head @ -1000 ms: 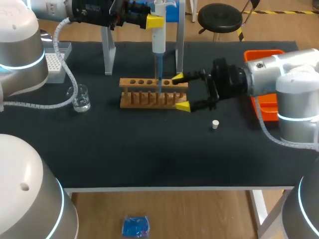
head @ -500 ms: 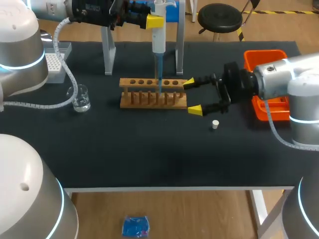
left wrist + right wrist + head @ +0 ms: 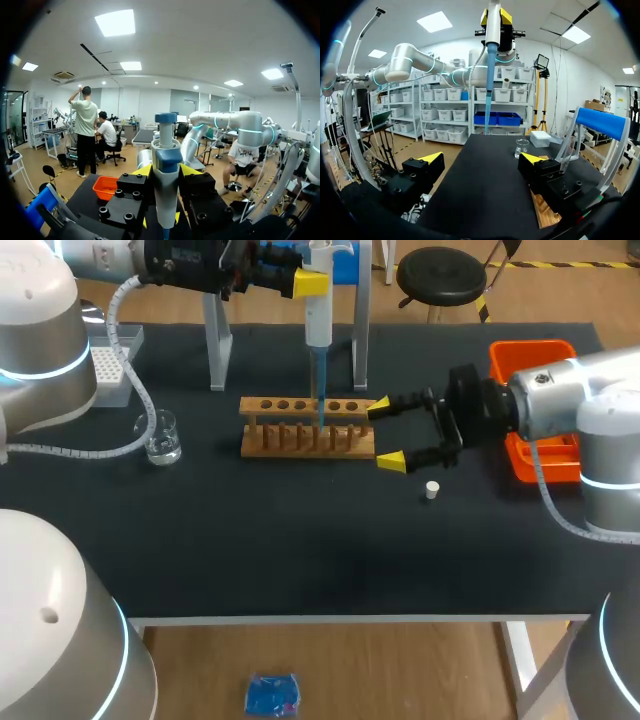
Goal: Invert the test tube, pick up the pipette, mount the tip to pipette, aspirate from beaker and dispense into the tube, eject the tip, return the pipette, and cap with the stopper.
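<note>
Mounting the tip is, I judge, the step just done: my left claw [image 3: 312, 282] grips the pipette [image 3: 318, 325] upright, its tip [image 3: 319, 390] in the air, while my right claw [image 3: 385, 433] gapes empty beside it; next, move to the beaker and aspirate.

A black counter [image 3: 300, 550] carries a light-brown wooden rack [image 3: 308, 443], a clear glass beaker [image 3: 160, 437], a white stopper [image 3: 432, 490], an orange tray [image 3: 525, 348] and a white tip box [image 3: 108, 368] dotted with a grid of holes. The pipette [image 3: 318, 315] is white with a blue cap and a translucent blue tip [image 3: 320, 390]. The left jaws and right jaws are black, ending in bright yellow.
</note>
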Action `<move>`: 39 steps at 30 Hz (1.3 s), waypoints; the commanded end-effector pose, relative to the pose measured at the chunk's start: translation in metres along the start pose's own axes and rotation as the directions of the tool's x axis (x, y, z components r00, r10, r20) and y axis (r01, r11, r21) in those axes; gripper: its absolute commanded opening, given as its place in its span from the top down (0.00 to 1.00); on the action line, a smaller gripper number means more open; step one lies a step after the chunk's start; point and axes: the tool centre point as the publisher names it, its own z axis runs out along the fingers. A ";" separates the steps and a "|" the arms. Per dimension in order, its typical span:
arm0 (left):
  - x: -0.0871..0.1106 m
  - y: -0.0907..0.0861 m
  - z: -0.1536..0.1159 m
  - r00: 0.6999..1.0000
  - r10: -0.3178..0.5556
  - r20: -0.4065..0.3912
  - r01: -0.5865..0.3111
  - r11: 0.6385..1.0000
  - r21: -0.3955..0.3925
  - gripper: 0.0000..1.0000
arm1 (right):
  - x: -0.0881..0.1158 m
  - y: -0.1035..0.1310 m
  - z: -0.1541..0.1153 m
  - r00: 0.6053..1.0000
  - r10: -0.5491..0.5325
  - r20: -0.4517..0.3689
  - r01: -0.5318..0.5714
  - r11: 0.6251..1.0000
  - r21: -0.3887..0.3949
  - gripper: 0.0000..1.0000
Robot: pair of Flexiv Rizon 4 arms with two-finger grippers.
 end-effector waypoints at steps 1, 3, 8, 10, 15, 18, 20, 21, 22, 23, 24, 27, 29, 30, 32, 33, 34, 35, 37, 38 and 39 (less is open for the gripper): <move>-0.002 0.004 -0.012 0.999 0.032 -0.004 -0.032 0.999 -0.026 1.00 | 0.000 0.001 -0.001 1.000 0.001 -0.002 -0.001 1.000 0.003 0.00; -0.006 0.008 -0.027 0.999 0.040 0.009 -0.039 0.999 -0.034 1.00 | 0.000 0.001 -0.001 1.000 0.001 -0.002 -0.001 1.000 0.003 0.00; -0.011 0.016 -0.071 0.997 0.068 0.048 -0.065 0.996 -0.065 1.00 | 0.000 0.001 -0.001 1.000 0.001 -0.002 -0.001 1.000 0.003 0.00; -0.012 0.019 -0.091 0.994 0.089 0.061 -0.085 0.994 -0.069 1.00 | 0.000 0.001 -0.001 1.000 0.001 -0.002 -0.001 1.000 0.003 0.00; -0.020 0.032 -0.140 0.991 0.102 0.084 -0.096 0.993 -0.073 1.00 | 0.000 0.001 -0.001 1.000 0.001 -0.002 -0.001 1.000 0.003 0.00; -0.024 0.041 -0.162 0.990 0.114 0.086 -0.109 0.992 -0.066 1.00 | 0.000 0.001 -0.001 1.000 0.001 -0.002 -0.001 1.000 0.003 0.00; -0.028 0.051 -0.180 0.989 0.120 0.088 -0.115 0.992 -0.060 1.00 | 0.000 0.001 -0.001 1.000 0.001 -0.002 -0.001 1.000 0.003 0.00; -0.030 0.056 -0.187 0.989 0.119 0.091 -0.114 0.992 -0.053 1.00 | 0.000 0.001 -0.001 1.000 0.001 -0.002 -0.001 1.000 0.003 0.00; -0.032 0.061 -0.193 0.989 0.120 0.091 -0.116 0.992 -0.050 1.00 | 0.000 0.001 -0.001 1.000 0.001 -0.002 -0.001 1.000 0.003 0.00; -0.034 0.067 -0.200 0.989 0.120 0.090 -0.116 0.992 -0.049 1.00 | 0.000 0.001 -0.001 1.000 0.001 -0.002 -0.001 1.000 0.003 0.00; -0.036 0.072 -0.206 0.989 0.116 0.089 -0.113 0.993 -0.043 1.00 | 0.000 0.001 -0.001 1.000 0.001 -0.002 -0.001 1.000 0.003 0.00; -0.044 0.085 -0.219 0.991 0.103 0.086 -0.100 0.994 -0.038 1.00 | 0.000 0.001 -0.001 1.000 0.001 -0.002 -0.001 1.000 0.003 0.00; -0.049 0.094 -0.229 0.992 0.094 0.086 -0.091 0.995 -0.034 1.00 | 0.000 0.001 -0.001 1.000 0.001 -0.002 -0.001 1.000 0.003 0.00; -0.052 0.097 -0.233 0.992 0.092 0.085 -0.090 0.995 -0.034 1.00 | 0.000 0.001 -0.001 1.000 0.001 -0.002 -0.001 1.000 0.003 0.00; -0.057 0.101 -0.239 0.992 0.092 0.083 -0.089 0.996 -0.031 1.00 | 0.000 0.001 -0.001 1.000 0.001 -0.002 -0.001 1.000 0.003 0.00; -0.060 0.104 -0.242 0.993 0.090 0.082 -0.088 0.996 -0.030 1.00 | 0.000 0.001 -0.001 1.000 0.001 -0.002 -0.001 1.000 0.003 0.00; -0.062 0.106 -0.245 0.993 0.090 0.080 -0.088 0.996 -0.030 1.00 | 0.000 0.001 -0.001 1.000 0.001 -0.002 -0.001 1.000 0.003 0.00; -0.064 0.109 -0.249 0.993 0.091 0.080 -0.089 0.996 -0.028 1.00 | 0.000 0.001 -0.001 1.000 0.001 -0.002 -0.001 1.000 0.003 0.00; -0.069 0.112 -0.253 0.993 0.092 0.078 -0.090 0.996 -0.028 1.00 | 0.000 0.001 -0.001 1.000 0.001 -0.002 -0.001 1.000 0.003 0.00; -0.071 0.114 -0.256 0.993 0.093 0.078 -0.091 0.995 -0.028 1.00 | 0.000 0.001 -0.001 1.000 0.001 -0.002 -0.001 1.000 0.003 0.00; -0.073 0.115 -0.258 0.992 0.095 0.078 -0.093 0.995 -0.028 1.00 | 0.000 0.001 -0.001 1.000 0.001 -0.002 -0.001 1.000 0.003 0.00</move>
